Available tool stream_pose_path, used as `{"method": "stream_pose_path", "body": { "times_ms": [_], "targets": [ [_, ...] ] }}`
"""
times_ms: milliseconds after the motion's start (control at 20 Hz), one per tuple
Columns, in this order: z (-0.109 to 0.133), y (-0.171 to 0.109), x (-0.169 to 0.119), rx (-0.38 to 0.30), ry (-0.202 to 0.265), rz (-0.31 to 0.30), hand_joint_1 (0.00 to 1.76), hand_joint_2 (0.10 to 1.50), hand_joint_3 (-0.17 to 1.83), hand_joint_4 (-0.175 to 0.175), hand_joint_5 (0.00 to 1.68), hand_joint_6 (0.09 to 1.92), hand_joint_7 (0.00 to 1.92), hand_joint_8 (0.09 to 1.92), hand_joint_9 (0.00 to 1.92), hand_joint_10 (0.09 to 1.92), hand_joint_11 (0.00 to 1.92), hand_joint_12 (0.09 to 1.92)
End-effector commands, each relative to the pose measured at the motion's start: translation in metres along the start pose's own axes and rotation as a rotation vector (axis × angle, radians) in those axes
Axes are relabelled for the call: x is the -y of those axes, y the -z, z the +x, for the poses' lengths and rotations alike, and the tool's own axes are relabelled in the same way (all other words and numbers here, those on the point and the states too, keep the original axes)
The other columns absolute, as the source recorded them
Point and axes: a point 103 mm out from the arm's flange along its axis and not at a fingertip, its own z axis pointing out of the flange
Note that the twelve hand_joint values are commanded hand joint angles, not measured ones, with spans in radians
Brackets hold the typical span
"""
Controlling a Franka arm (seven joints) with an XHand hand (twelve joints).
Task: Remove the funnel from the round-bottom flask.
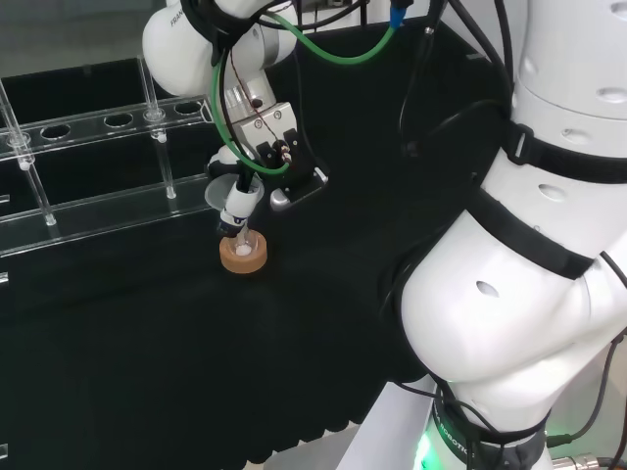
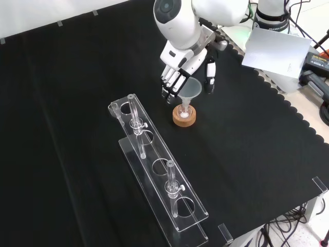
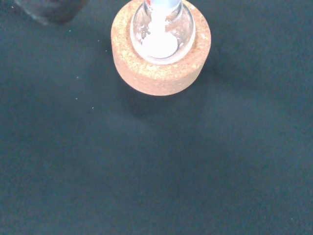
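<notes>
A small round-bottom flask (image 2: 184, 110) sits upright in a cork ring (image 2: 184, 118) on the black cloth. A clear funnel (image 2: 190, 88) stands in its neck. In the front view the hand (image 2: 178, 66) hangs just above, with its near-straight fingers (image 2: 169, 88) down at the funnel's left rim and the thumb (image 2: 209, 76) to the right, a small gap off. In the head view the hand (image 1: 266, 147) hangs well above the cork ring (image 1: 242, 257), beside the pale funnel (image 1: 219, 193). The wrist view looks down on the flask (image 3: 161, 36), which holds white matter, in its cork ring (image 3: 161, 68).
A clear tube rack (image 2: 157, 175) with two tubes lies left of and below the flask in the front view; in the head view the rack (image 1: 98, 166) runs along the far left. A grey sheet (image 2: 272, 49) lies at the cloth's scalloped right edge.
</notes>
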Motion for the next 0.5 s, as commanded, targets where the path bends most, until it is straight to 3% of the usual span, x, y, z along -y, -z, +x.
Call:
{"method": "stream_pose_path", "body": {
  "times_ms": [50,300,500],
  "targets": [
    [0.000,-0.001,0.001,0.042,-0.033,-0.049,0.76,0.93,-0.17,-0.021,0.37,0.09,0.09,0.63,0.32,0.71,0.34,1.46],
    [0.000,0.006,0.004,0.063,-0.049,-0.091,0.79,1.04,-0.17,-0.019,0.50,0.09,0.24,0.66,0.49,0.62,0.46,1.37],
    [0.002,0.014,0.006,0.076,-0.047,-0.080,0.81,1.07,-0.17,-0.022,0.53,0.09,0.28,0.67,0.56,0.60,0.50,1.34]
  ]
}}
